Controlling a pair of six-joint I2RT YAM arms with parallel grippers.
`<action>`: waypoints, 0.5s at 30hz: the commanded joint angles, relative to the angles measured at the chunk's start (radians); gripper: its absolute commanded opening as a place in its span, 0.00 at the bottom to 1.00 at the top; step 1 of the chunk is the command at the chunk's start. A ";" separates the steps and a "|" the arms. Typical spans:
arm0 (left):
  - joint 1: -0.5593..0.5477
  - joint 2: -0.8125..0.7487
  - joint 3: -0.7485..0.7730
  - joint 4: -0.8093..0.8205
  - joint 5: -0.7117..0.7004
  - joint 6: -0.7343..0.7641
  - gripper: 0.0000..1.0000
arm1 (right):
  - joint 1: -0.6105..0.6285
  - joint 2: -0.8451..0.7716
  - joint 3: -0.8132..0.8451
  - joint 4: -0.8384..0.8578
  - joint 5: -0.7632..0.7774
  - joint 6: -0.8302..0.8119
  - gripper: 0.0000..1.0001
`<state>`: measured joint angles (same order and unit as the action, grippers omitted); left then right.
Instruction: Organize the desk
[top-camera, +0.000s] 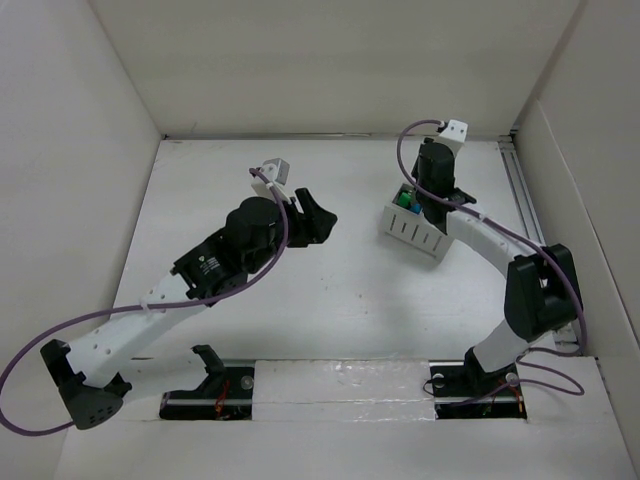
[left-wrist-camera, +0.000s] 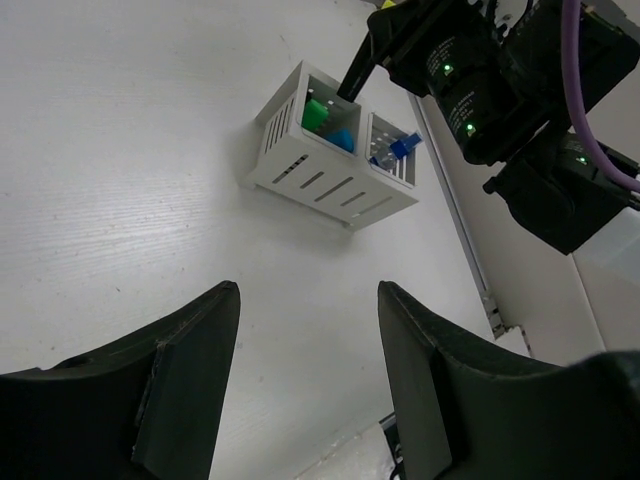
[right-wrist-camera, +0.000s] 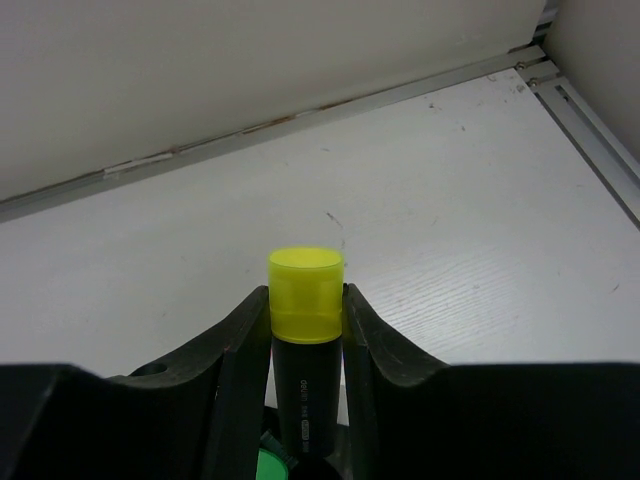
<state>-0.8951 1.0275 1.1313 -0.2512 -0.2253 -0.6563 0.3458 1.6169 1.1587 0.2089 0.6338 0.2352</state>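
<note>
I see right gripper (right-wrist-camera: 306, 312) clamped on yellow-capped highlighter (right-wrist-camera: 306, 282) over slotted box (top-camera: 413, 233). My left gripper (left-wrist-camera: 305, 293) spread wide, empty, above desk (top-camera: 330, 295); box at its 3 o'clock.

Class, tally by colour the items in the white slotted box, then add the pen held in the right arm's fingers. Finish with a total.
Green item: 1
Light blue item: 1
Dark blue item: 1
Yellow-capped highlighter, held: 1
Total: 4
</note>
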 joint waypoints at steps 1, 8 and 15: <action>-0.001 0.008 0.025 0.024 -0.002 0.052 0.54 | 0.018 -0.078 0.004 0.014 0.041 -0.031 0.12; 0.039 0.013 0.028 0.040 0.038 0.096 0.54 | 0.027 -0.066 -0.053 -0.008 0.058 0.001 0.12; 0.039 0.046 0.070 0.004 0.035 0.129 0.54 | 0.018 -0.009 -0.039 0.007 0.038 -0.007 0.12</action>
<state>-0.8589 1.0618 1.1427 -0.2543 -0.1978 -0.5632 0.3672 1.5818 1.0966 0.1928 0.6659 0.2317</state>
